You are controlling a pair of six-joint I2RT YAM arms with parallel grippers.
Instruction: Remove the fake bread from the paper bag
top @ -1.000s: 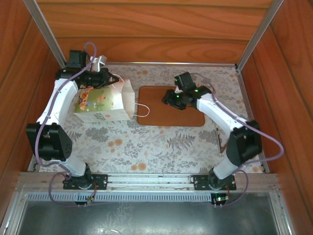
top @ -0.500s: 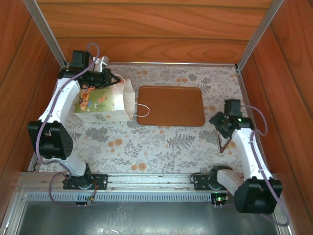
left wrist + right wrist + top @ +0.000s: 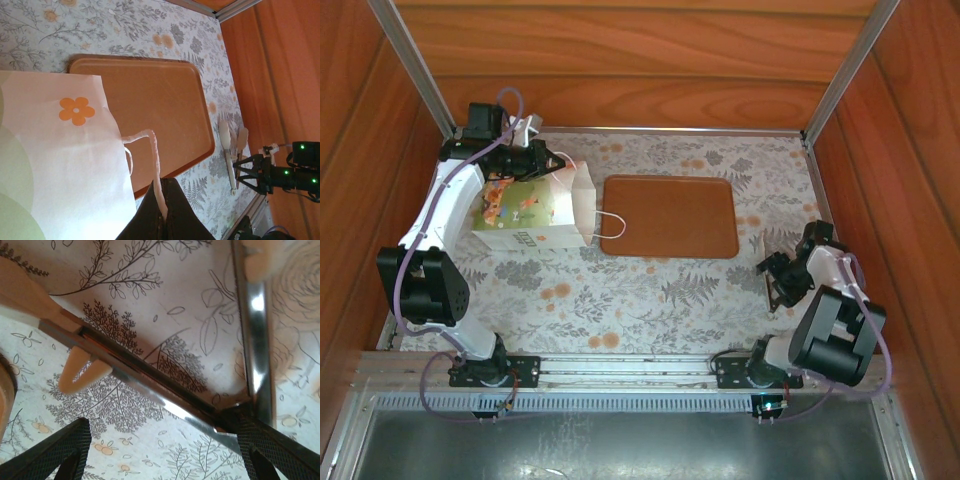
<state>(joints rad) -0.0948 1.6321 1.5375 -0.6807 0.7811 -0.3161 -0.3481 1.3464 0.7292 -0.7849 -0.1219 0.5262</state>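
While both arms reach over it, tabletop: grey-and-orange flowered cloth, boxed in by reddish wooden walls.
Tray: flat brown rectangular tray with rounded corners, lying at the middle toward the far wall.
Paper bag: small white paper bag with green-orange print, lying on its side at the left, just beside the tray's left edge. Its mouth is turned toward the tray, and what is inside cannot be made out.
Left end effector: at the bag's far corner, closed on the white string handle, which runs from the bag's rim into the pinched fingers.
Right end effector: low near the right edge of the tabletop, jaws spread wide, gripping nothing, just over the tongs.
Tongs: metal tongs with pale tips, lying flat on the cloth to the right of the tray.
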